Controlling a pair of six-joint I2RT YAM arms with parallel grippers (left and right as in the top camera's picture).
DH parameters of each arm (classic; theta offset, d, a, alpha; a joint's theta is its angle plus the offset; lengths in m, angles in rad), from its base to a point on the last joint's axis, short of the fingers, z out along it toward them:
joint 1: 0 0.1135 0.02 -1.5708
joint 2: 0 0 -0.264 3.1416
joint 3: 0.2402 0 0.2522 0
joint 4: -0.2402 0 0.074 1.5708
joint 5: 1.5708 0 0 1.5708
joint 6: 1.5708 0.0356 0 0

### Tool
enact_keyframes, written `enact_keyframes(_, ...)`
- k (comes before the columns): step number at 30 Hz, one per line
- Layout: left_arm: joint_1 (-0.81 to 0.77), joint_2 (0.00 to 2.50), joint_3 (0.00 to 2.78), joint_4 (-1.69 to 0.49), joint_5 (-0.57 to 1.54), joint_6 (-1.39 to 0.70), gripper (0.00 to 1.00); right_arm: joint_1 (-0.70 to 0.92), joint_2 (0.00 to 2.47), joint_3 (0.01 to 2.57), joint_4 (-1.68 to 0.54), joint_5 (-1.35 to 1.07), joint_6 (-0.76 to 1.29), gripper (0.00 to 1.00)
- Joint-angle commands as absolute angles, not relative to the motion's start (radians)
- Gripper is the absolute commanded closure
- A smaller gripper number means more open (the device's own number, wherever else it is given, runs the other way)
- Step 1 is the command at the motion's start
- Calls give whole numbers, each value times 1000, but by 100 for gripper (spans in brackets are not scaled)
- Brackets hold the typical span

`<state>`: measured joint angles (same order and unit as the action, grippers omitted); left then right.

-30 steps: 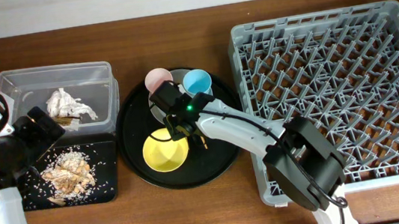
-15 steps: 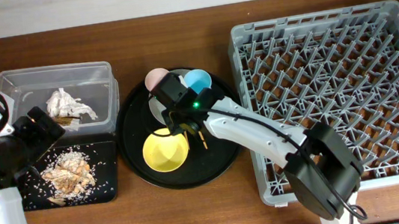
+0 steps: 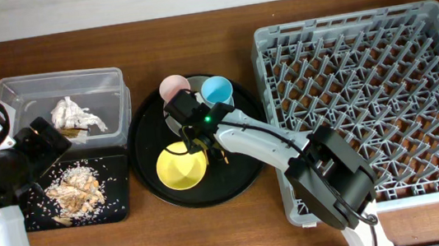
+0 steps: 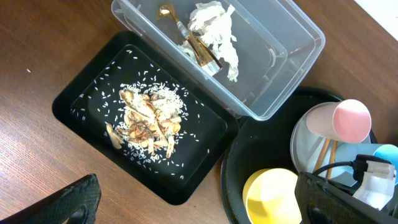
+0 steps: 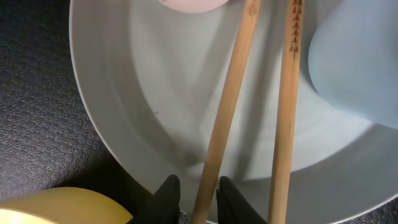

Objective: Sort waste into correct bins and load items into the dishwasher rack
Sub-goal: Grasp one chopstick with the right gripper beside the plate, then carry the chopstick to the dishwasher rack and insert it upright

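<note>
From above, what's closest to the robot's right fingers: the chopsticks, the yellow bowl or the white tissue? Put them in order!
1. chopsticks: one between the right fingers.
2. yellow bowl: just beside.
3. white tissue: far left, in the tub.

Seen from overhead the light is bright, soft and even, so the wooden desk (image 3: 216, 239) carries only faint shadows and the clear tub (image 3: 122, 101) has a slight sheen along its rim. The left wrist view is sharp through the middle, with the left pincer (image 4: 205, 211) showing only as dark, blurred shapes in the bottom corners. The right wrist view is very close: the chopsticks (image 5: 227, 112) throw soft grey shadows leftward across the pale plate (image 5: 143, 93).
</note>
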<state>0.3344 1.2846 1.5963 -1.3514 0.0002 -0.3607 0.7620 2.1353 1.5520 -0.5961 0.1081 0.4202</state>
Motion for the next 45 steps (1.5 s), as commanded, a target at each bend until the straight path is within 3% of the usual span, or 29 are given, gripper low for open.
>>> enact_keyframes(1, 338, 1283, 1605, -1353, 1, -370, 1, 765, 2150, 1554, -597, 118, 428, 79)
enact_keyframes(9, 337, 1283, 1605, -1353, 1, -370, 1, 764, 2134, 1554, -609, 118, 427, 96)
enact_keyframes(24, 338, 1283, 1605, -1353, 1, -370, 1, 742, 1861, 1556, -787, 199, 427, 96)
enact_keyframes(34, 337, 1283, 1605, -1353, 1, -370, 1, 469, 1710, 1549, -1125, 196, 371, 96)
enact_keyframes(45, 338, 1283, 1605, -1353, 1, -370, 1, 327, 1715, 1438, -1100, 189, 353, 95)
